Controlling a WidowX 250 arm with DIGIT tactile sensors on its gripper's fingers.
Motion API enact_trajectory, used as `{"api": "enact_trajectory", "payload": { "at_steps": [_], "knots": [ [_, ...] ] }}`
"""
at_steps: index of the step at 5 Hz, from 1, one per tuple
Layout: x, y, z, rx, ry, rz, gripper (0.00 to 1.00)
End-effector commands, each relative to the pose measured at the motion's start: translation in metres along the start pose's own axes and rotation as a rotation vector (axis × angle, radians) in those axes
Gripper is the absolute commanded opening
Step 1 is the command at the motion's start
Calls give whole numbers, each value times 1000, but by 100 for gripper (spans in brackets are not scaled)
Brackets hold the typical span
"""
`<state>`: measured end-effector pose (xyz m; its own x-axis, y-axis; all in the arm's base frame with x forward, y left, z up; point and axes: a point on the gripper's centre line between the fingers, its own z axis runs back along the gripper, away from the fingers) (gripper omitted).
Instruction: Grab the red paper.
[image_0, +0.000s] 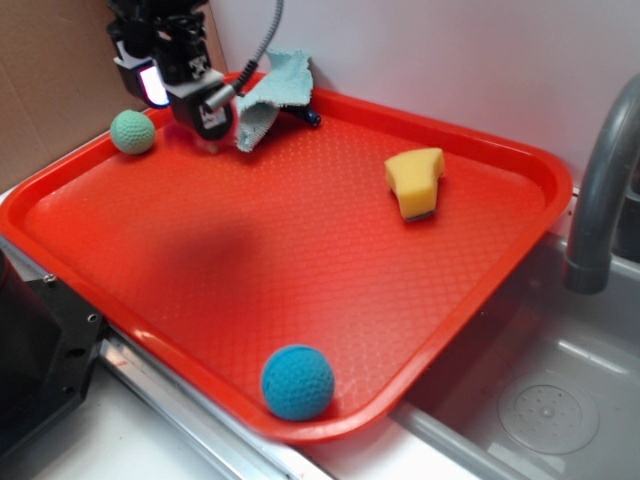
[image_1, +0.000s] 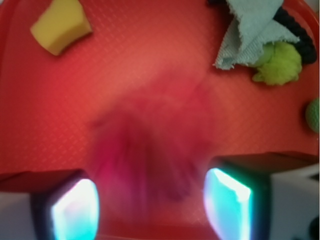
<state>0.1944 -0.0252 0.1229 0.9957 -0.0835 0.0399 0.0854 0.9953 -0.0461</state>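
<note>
Item: crumpled dark crimson paper wad, blurred, between our gripper's spread fingers at the far left of the textured orange-red plastic tray. We judge it light, soft, compressible; take it across its middle. Nearby: pale teal cloth.

You'll see a black arm head at the far left, blocky, with a glowing white-blue panel on its left side and a pale grey lower block. A grey ribbed cable curves up from it. In the wrist view, its two fingers have dark frames with glowing cyan-white pads.
</note>
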Motion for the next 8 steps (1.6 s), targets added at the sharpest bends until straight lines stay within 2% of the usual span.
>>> {"api": "enact_trajectory", "payload": {
  "at_steps": [1,2,3,4,7,8],
  "knots": [
    [14,1,9,48,-90,39,0],
    [22,0,-3,29,-116,19,0],
    [31,-3,-22,15,-94,-79,100],
    [23,3,-27,-21,-92,-120,100],
    [0,18,-68,36,-9,-136,100],
    [8,14,-93,-32,-62,-157,100]
  ]
}}
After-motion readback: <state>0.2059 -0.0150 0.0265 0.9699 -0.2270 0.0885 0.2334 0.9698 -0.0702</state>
